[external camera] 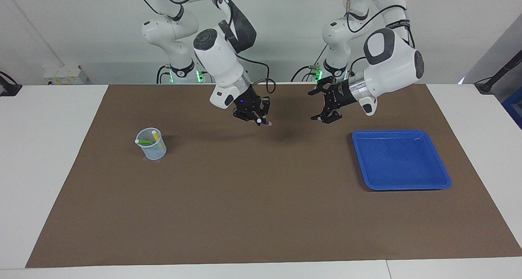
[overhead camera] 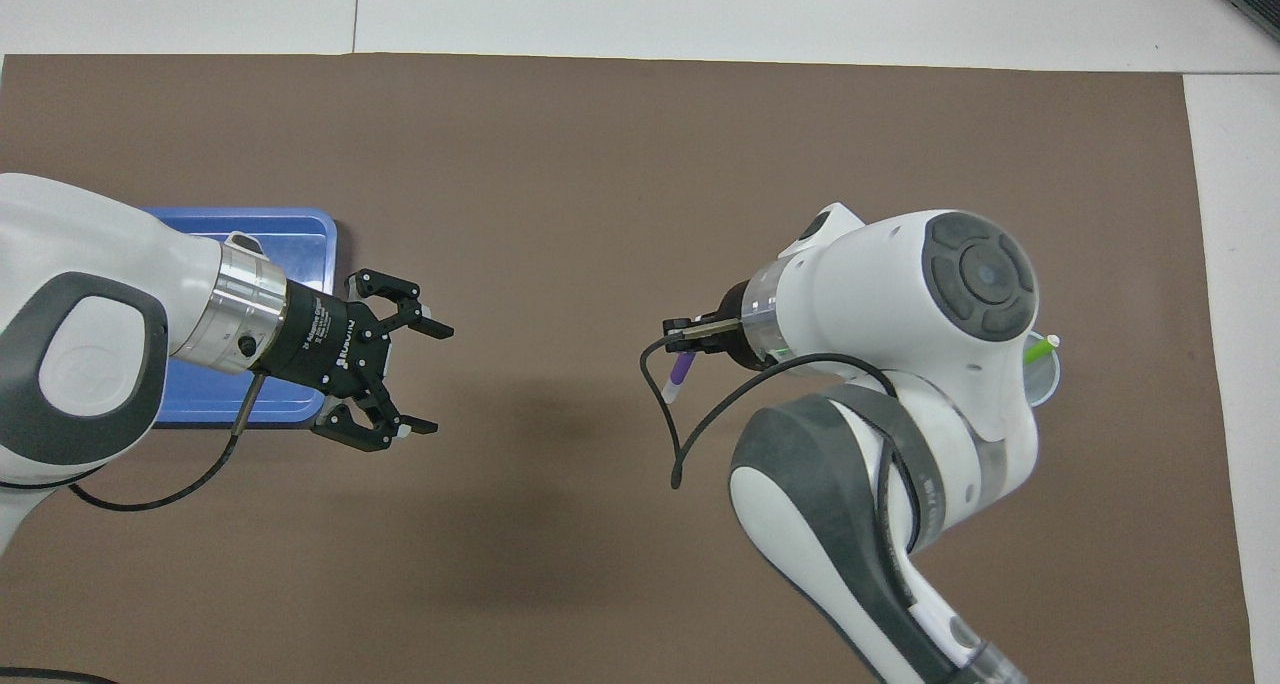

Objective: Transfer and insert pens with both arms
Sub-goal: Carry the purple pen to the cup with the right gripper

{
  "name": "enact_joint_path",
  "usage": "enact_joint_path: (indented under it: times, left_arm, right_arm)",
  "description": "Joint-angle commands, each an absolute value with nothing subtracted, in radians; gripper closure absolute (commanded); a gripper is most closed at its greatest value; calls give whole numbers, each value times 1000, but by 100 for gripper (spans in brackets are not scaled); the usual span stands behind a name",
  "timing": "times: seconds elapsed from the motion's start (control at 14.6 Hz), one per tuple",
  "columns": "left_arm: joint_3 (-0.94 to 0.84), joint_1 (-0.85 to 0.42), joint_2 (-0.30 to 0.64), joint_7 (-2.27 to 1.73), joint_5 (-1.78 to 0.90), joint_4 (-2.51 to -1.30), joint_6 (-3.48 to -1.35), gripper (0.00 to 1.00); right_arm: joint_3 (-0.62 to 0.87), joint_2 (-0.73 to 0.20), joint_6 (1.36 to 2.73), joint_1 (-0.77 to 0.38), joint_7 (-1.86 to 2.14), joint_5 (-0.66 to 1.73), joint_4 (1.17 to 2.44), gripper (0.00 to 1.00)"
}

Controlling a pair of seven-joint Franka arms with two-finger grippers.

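Two pens in the cup: green pen [external camera: 145,142] lying slantwise across the rim, pale cap end poking out over the edge; yellow pen [external camera: 159,139] leaning inside beside it, cap end up
Cup: clear cup [external camera: 152,148] standing upright on the brown mat [external camera: 244,213], toward the right arm's end of the table, mostly hidden under the right arm in the overhead view, only the green pen's tip [overhead camera: 1040,347] and a slice of rim showing there
Right gripper: right gripper [external camera: 253,115] up in the air over bare mat near the middle of the table, fingers closed tight on the purple pen
Purple pen: purple pen [overhead camera: 679,375] clamped in those fingers, hanging tilted, pale cap end lowest, clear of the mat
Left gripper: left gripper [external camera: 326,107] raised over bare mat just beside the tray's edge, spread wide, fingers [overhead camera: 420,427] gripping nothing, pointing toward the right gripper, a clear gap of mat between the two
Tray: blue tray [external camera: 401,185] flat on the mat toward the left arm's end of the table, partly covered by the left arm in the overhead view
Table: white table [external camera: 49,156] showing around the mat on all sides but the arms' side
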State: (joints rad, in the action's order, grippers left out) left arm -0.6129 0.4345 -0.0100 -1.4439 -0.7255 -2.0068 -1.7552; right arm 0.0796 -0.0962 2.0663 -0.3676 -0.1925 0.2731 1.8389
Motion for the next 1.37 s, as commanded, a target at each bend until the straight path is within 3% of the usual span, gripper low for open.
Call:
enact_joint_path:
  times: [0.0, 0.2, 0.34, 0.75, 1.3]
  left_arm:
    - [-611, 520, -97, -1216, -723, -2106, -1732, 0]
    - [-609, 564, -101, -1025, -645, -2111, -1678, 0]
    - [-607, 583, -104, -880, -556, -2109, -1655, 0]
    - [-607, 676, -92, -401, -281, -2071, -1687, 0]
    - [-609, 669, 0, -229, -83, -1873, -1709, 0]
  right_arm:
    - [91, -81, 1871, -273, -44, 145, 1757, 100]
    - [91, -55, 1757, -174, 208, -10, 1756, 100]
    - [92, -43, 1755, -126, 398, -118, 1776, 100]
    - [94, 8, 1894, 31, 669, -143, 1934, 100]
    - [92, 52, 2017, 72, 664, -130, 2077, 100]
